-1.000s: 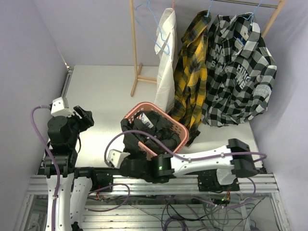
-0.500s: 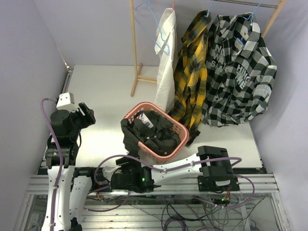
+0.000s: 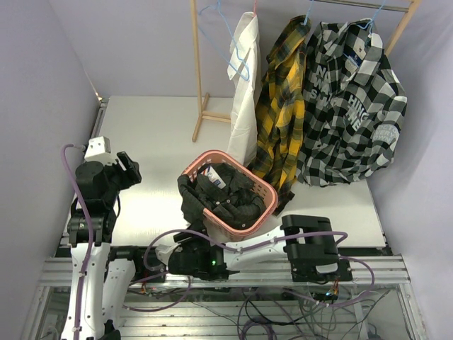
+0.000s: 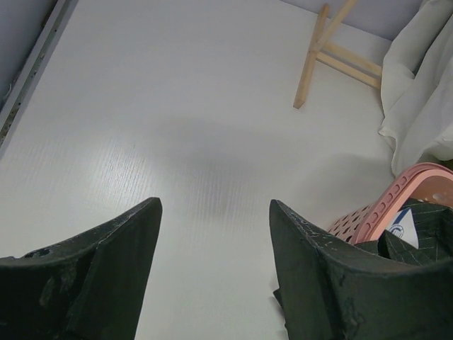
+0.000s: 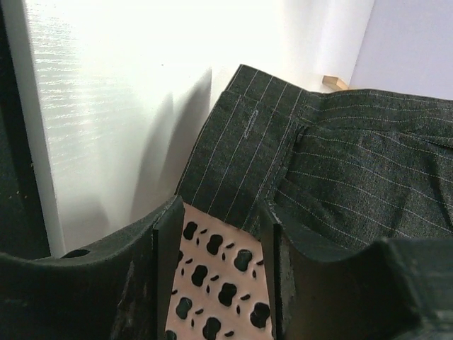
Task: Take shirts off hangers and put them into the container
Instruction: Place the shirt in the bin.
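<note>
The right arm (image 3: 269,244) has pulled back from the basket (image 3: 267,190) and now lies folded low along the near edge. The right fingers (image 5: 168,227) are about half open and hold nothing. Between them you can see the basket's pink wall full of holes, with a striped sleeve hanging over the rim. So it looks like the dark shirt (image 3: 223,198) has been dropped and let go. It sits in the basket in the middle of the tabletop (image 3: 156,134), but part of it spills over the near side. Off to the left, the left fingers (image 4: 138,237) are wide open and empty above bare tabletop, and they have hardly moved. That makes one shirt done, I think, and three to go. At the back, the white shirt (image 3: 244,106), the yellow shirt (image 3: 283,106) and the checked shirt (image 3: 350,106) hang on their hangers (image 3: 371,21) on the rack (image 3: 368,6). An empty blue hanger (image 3: 225,32) hangs there too. The white shirt hangs just behind the basket, with a wooden pole (image 3: 198,71) beside it. An arm reaching for it must go over the basket and keep off the pole.
</note>
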Controlling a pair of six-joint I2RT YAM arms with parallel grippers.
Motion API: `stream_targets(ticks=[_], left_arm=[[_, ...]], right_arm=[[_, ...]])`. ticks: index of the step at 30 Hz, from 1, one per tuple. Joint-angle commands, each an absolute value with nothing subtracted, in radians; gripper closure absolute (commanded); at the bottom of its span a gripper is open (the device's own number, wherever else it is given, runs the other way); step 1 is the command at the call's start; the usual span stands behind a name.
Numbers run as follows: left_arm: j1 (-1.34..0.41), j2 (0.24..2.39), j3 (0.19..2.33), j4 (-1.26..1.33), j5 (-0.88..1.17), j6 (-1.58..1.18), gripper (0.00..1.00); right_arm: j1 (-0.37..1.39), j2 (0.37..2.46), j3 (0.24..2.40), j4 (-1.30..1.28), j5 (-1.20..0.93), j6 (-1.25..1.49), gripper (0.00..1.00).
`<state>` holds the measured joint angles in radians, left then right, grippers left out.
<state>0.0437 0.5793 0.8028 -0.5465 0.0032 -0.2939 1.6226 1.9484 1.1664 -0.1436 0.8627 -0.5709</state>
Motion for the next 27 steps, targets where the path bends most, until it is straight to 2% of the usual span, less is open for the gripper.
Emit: stream_targets(ticks=[1, 4, 7, 9, 10, 15, 21, 22, 23, 24, 27], left_arm=[[0.041, 0.574, 0.794, -0.52, 0.02, -0.287, 0.27], [0.04, 0.578, 0.795, -0.522, 0.017, -0.287, 0.27], [0.041, 0.578, 0.795, -0.522, 0.017, -0.288, 0.27], [0.041, 0.577, 0.794, -0.523, 0.014, -0.288, 0.27], [0.041, 0.576, 0.794, -0.523, 0.012, -0.288, 0.28], [0.04, 0.582, 0.795, -0.53, -0.007, -0.296, 0.28], [0.04, 0.589, 0.793, -0.533, -0.014, -0.299, 0.28], [0.041, 0.588, 0.794, -0.533, -0.014, -0.3, 0.28], [0.041, 0.587, 0.794, -0.534, -0.014, -0.3, 0.27], [0.041, 0.588, 0.792, -0.534, -0.014, -0.301, 0.27], [0.04, 0.587, 0.792, -0.534, -0.016, -0.301, 0.26]], right_arm=[[1.603, 1.93, 1.134, -0.005, 0.873, -0.615, 0.55], [1.585, 1.926, 1.116, 0.076, 0.868, -0.639, 0.65], [1.565, 1.919, 1.116, 0.131, 0.856, -0.648, 0.91], [1.558, 1.903, 1.113, 0.158, 0.845, -0.646, 1.0], [1.558, 1.891, 1.11, 0.17, 0.842, -0.646, 1.0], [1.557, 1.807, 1.119, 0.159, 0.815, -0.595, 1.0], [1.525, 1.655, 1.134, 0.084, 0.667, -0.451, 1.0], [1.519, 1.647, 1.144, 0.056, 0.649, -0.43, 0.93], [1.515, 1.642, 1.15, 0.029, 0.635, -0.415, 0.75], [1.516, 1.642, 1.156, 0.0, 0.631, -0.407, 0.65], [1.524, 1.657, 1.165, -0.107, 0.606, -0.373, 0.55]])
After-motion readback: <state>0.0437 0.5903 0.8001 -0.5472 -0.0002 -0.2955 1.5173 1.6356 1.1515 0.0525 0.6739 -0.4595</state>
